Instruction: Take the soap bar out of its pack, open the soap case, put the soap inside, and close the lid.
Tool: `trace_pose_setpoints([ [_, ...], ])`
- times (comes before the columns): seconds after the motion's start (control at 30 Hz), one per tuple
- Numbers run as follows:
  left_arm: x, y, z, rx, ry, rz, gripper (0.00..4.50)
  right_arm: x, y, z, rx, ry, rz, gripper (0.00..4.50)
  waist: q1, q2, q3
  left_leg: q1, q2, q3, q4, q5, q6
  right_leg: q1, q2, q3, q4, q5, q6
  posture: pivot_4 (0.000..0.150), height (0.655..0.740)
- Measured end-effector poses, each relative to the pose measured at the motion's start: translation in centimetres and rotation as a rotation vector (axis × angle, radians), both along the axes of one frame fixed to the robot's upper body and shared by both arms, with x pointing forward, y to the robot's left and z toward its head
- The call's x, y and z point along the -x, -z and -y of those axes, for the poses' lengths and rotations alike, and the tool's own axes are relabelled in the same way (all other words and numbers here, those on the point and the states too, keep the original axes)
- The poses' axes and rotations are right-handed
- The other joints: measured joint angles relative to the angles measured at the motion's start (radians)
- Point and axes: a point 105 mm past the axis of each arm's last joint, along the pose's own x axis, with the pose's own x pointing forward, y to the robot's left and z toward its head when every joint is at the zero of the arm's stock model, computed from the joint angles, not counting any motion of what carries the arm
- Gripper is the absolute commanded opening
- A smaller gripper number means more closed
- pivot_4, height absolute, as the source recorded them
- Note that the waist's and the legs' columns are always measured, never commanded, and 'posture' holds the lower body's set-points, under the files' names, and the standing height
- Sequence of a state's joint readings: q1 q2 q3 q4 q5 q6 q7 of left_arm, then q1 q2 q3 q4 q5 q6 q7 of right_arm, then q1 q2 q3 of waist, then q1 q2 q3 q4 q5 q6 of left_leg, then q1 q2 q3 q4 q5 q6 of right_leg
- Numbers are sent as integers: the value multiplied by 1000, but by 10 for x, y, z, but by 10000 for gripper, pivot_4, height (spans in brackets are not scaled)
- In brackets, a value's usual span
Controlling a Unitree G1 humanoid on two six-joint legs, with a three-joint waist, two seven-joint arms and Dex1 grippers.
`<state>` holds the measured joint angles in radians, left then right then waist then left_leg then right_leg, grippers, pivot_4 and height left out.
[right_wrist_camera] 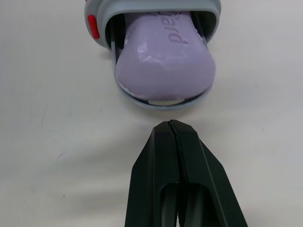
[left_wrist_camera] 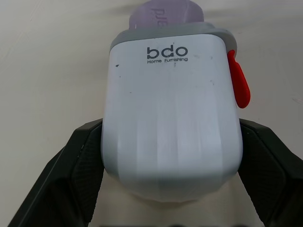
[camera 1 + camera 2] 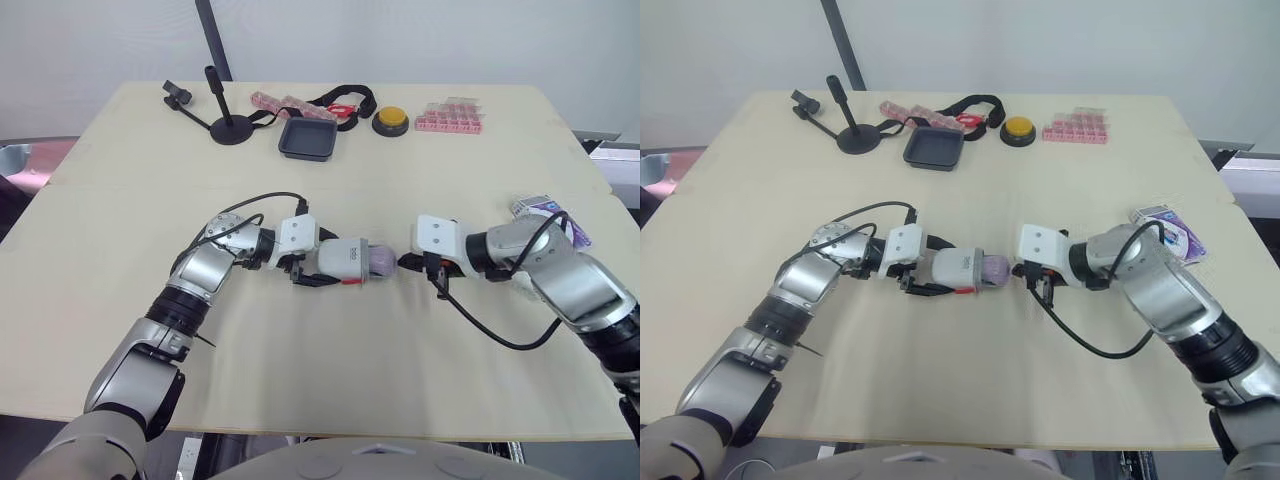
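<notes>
A white soap case (image 3: 340, 258) with a grey rim and a red latch (image 2: 236, 79) lies on its side mid-table, held between the fingers of my left gripper (image 3: 312, 268). A lilac soap bar (image 1: 165, 61) pokes out of the case's open end, partly inside it. My right gripper (image 1: 171, 128) is shut and empty, its tips just short of the soap's rounded end (image 3: 384, 259). The emptied purple soap pack (image 3: 548, 214) lies at the table's right edge behind my right arm.
At the back of the table stand a black tray (image 3: 308, 139), a small black stand (image 3: 228, 125), a yellow button (image 3: 391, 121), pink boxes (image 3: 449, 117) and a black strap with a red clip (image 3: 340, 102). A black cable (image 3: 490, 325) loops from my right wrist.
</notes>
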<state>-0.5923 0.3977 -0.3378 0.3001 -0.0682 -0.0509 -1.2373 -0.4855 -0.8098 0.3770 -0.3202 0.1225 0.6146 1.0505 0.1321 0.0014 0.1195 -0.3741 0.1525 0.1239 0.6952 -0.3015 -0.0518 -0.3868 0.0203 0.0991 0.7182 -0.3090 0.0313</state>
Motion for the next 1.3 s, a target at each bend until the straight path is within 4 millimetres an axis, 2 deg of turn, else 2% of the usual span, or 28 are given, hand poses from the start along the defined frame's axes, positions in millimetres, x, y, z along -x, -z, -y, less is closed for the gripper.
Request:
trace_pose_setpoints([
  [0.27,-1,0,0,3,-7,4,34573,-3,-2,-16,-9,-40,12,293,2,0,0,0,0,0,0,0,0,0,0,-1,1,0,0,1500,7400],
  [0.43,-1,-1,1,8,-10,5,34573,-3,-1,-14,-3,-37,9,293,1,0,0,0,-1,0,0,0,0,0,0,0,1,0,0,1500,7400],
  [0.5,-1,-1,3,12,-8,9,34573,-2,2,-6,-13,-3,-6,293,6,0,0,-1,-2,0,0,0,0,0,0,0,-1,0,0,1500,7400],
  [0.6,0,0,0,12,-14,12,34573,5,13,18,-46,107,-63,293,15,0,0,-2,-1,0,0,0,1,1,-1,1,-3,0,0,1500,7400],
  [0.67,0,1,-1,15,-15,14,34573,11,13,28,-96,155,-79,293,16,0,0,-2,-1,0,0,0,1,1,0,1,-3,0,0,1500,7400],
  [0.8,3,-1,2,33,8,33,34573,29,9,31,-255,202,-139,293,17,0,0,-3,0,0,0,-1,0,2,0,2,-6,0,0,1500,7400],
  [0.9,5,-1,3,41,20,33,34573,45,13,31,-389,254,-255,8940,17,0,0,-3,0,0,0,-1,0,2,0,1,-9,0,0,1500,7400],
  [1.0,7,-1,3,45,33,34,34573,52,10,32,-491,313,-353,18589,16,0,0,-2,0,0,0,0,0,3,0,1,-10,0,0,1500,7400],
  [1.17,10,-4,4,53,67,66,34573,58,7,23,-692,451,-664,35864,16,1,0,0,-2,0,-1,0,0,5,0,0,-13,0,0,1500,7400],
  [1.27,11,-6,6,64,78,87,34573,66,0,16,-758,439,-865,44632,20,1,0,2,-3,-1,-2,0,0,6,0,-1,-11,0,0,1500,7400],
  [1.3,12,-6,8,72,83,92,34573,68,-2,14,-775,422,-921,44632,23,1,-1,2,-3,-1,-2,0,0,6,0,-1,-12,0,0,1500,7400],
])
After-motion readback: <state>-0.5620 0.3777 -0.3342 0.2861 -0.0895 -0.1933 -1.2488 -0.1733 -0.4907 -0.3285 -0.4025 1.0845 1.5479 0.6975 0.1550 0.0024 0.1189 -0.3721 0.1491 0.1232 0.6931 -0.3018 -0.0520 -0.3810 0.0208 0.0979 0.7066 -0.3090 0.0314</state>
